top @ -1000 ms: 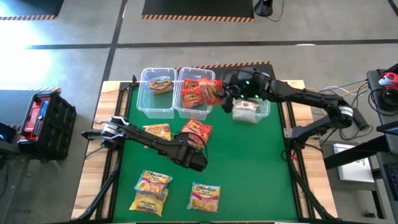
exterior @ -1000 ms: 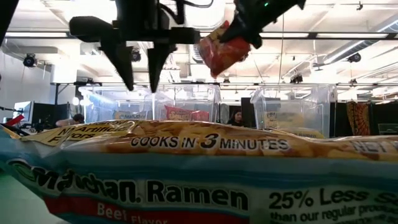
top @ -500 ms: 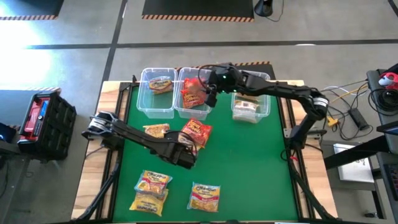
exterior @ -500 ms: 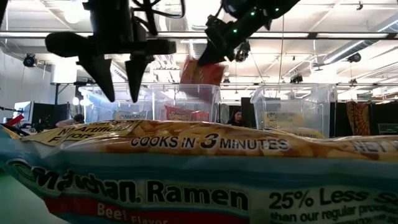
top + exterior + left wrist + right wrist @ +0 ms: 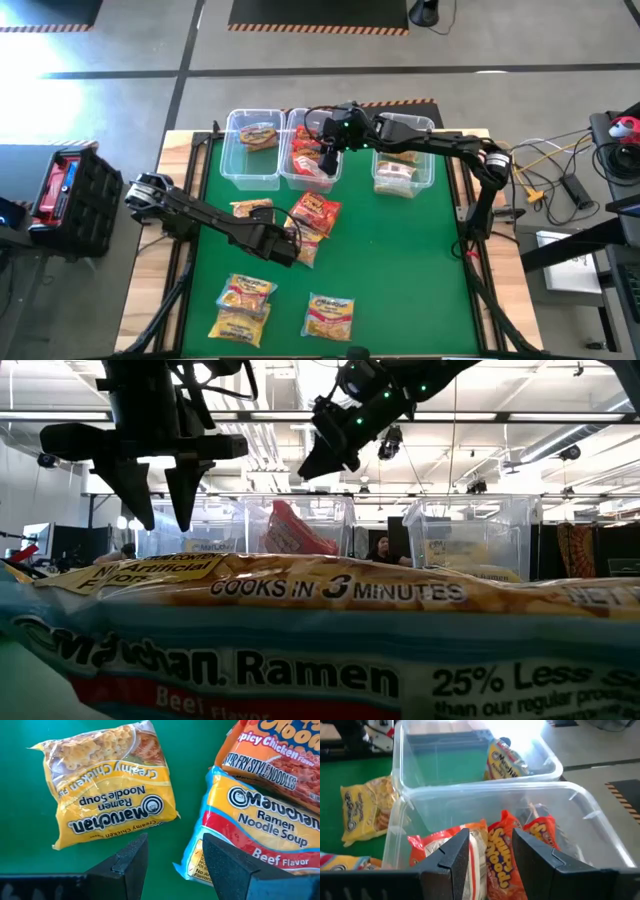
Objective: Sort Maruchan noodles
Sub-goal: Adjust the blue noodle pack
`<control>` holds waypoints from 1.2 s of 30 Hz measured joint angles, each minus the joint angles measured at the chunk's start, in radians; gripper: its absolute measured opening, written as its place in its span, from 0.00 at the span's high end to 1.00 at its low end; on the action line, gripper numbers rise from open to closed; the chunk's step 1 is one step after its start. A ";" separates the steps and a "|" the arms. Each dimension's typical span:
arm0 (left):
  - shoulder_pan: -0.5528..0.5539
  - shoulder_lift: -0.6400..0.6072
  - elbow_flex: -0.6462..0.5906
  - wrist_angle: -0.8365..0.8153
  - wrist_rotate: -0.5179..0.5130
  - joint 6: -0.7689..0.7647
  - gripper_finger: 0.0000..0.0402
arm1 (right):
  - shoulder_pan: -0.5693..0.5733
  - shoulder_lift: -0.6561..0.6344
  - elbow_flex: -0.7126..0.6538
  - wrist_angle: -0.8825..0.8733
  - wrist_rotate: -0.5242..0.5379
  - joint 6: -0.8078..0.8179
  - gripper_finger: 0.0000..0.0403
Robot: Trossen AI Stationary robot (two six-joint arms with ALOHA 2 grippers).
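Observation:
The Maruchan noodles are crinkly packets. A yellow Creamy Chicken packet (image 5: pixel 112 785), a Beef packet (image 5: pixel 250 830) and an orange Spicy Chicken packet (image 5: pixel 280 750) lie mid-table. My left gripper (image 5: pixel 175 850) hangs open above the gap between the yellow and Beef packets, touching neither. My right gripper (image 5: pixel 491 840) is open over the middle clear bin (image 5: pixel 312 178). Below it a red packet (image 5: pixel 295 530) leans tilted inside the bin among other orange and red packets (image 5: pixel 500 850).
The left bin (image 5: pixel 240 175) holds one packet (image 5: pixel 258 135), and the right bin (image 5: pixel 425 175) holds more than one. Three more packets (image 5: pixel 245 293) (image 5: pixel 238 325) (image 5: pixel 328 315) lie near the table's near edge. One of them fills the low view's foreground (image 5: pixel 300 650).
My right gripper carried the red packet toward the table's left, over the middle bin. The packet has since dropped away from it and leans inside that bin. My left gripper has moved toward the table's left edge and sunk a little, stopping over the yellow and Beef packets.

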 joint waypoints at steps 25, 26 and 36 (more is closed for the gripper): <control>0.216 -0.006 -0.002 0.345 0.136 0.391 0.58 | 0.004 -0.315 -0.013 -0.800 0.015 0.198 0.65; 0.220 -0.014 -0.002 0.335 0.156 0.407 0.58 | 0.011 -0.323 -0.018 -0.810 0.016 0.199 0.65; 0.203 -0.133 -0.002 0.041 0.192 0.384 0.58 | 0.067 -0.477 -0.184 -0.759 0.016 0.264 0.65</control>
